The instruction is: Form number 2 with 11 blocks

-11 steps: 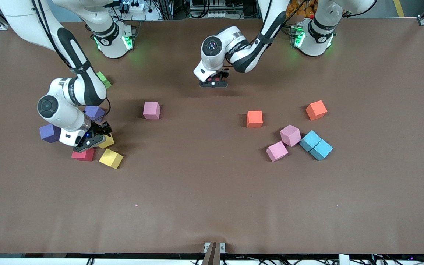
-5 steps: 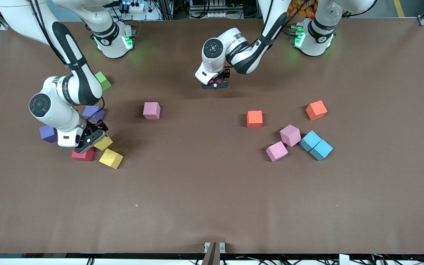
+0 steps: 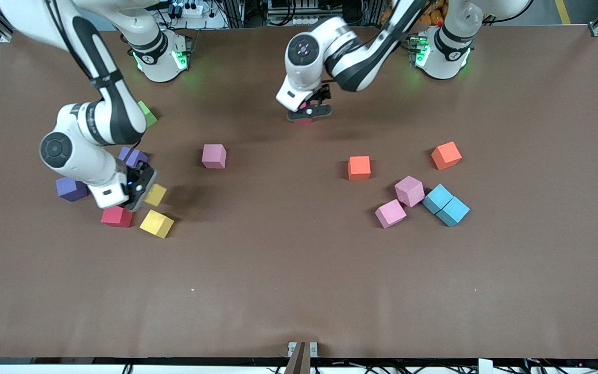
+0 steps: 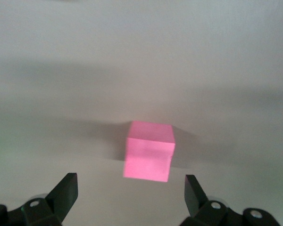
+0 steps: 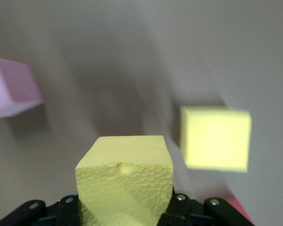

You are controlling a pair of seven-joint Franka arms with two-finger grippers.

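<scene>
On table: blocks are scattered in two groups; no number 2 is formed yet.
Right arm's end: purple, red and yellow cubes are clustered; a green cube is partly hidden by the arm, and a pink cube lies toward the middle.
Left arm's end: two orange, two pink and two touching blue cubes are seen.
Handling: the cubes are judged light, matte and slightly soft, foam-like by the dimpled face in the right wrist view; little slip is expected. Two parallel flat faces are best taken, squarely, so a cube is not twisted.
Right gripper: it is pinched on a yellow block, which is carried just above the cluster, over the table beside the resting yellow cube.
Left gripper: its fingers are spread wide and nothing is held; it hangs over a red-pink cube, which is set on the table near the bases, midway between the two arms.
</scene>
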